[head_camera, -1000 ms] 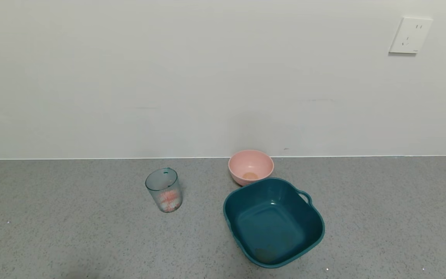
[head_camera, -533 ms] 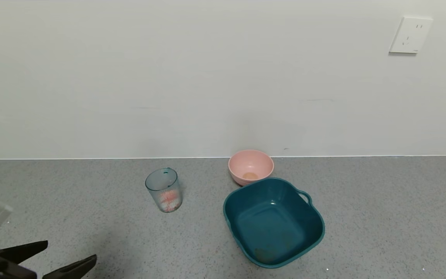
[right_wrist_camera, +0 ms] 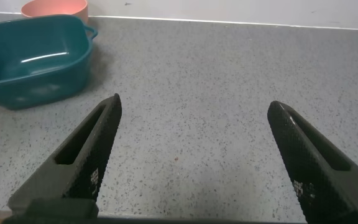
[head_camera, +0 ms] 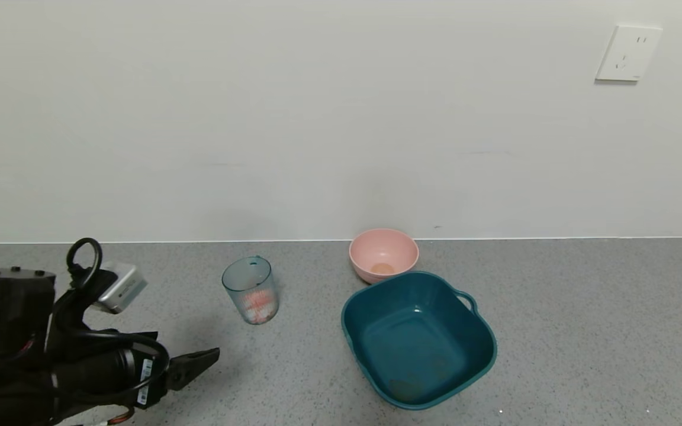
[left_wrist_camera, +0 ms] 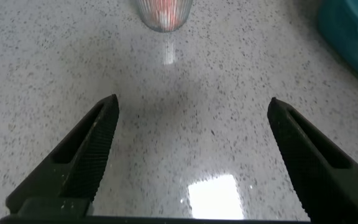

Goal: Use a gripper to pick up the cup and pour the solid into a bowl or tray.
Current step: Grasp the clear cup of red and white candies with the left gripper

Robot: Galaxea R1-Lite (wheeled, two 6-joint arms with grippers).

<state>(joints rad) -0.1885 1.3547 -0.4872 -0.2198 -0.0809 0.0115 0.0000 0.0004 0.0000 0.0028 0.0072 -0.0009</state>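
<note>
- Left gripper (left_wrist_camera: 191,118) sits low over the counter (head_camera: 584,325), jaws wide apart, aimed at the cup (head_camera: 250,290), probably lining up a side grab.
- Cup's upright, left of the tub (head_camera: 418,340), solid (head_camera: 258,305) inside.
- Right gripper (right_wrist_camera: 194,115) idles, jaws apart.

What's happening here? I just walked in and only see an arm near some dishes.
The left gripper, jaws wide open and empty, is on the counter's left side, aimed at the cup, which stands upright with the solid in its bottom. The teal tub sits to the cup's right, a pink bowl just behind it. The right gripper hovers open over bare counter. Nothing is grasped or poured yet.
</note>
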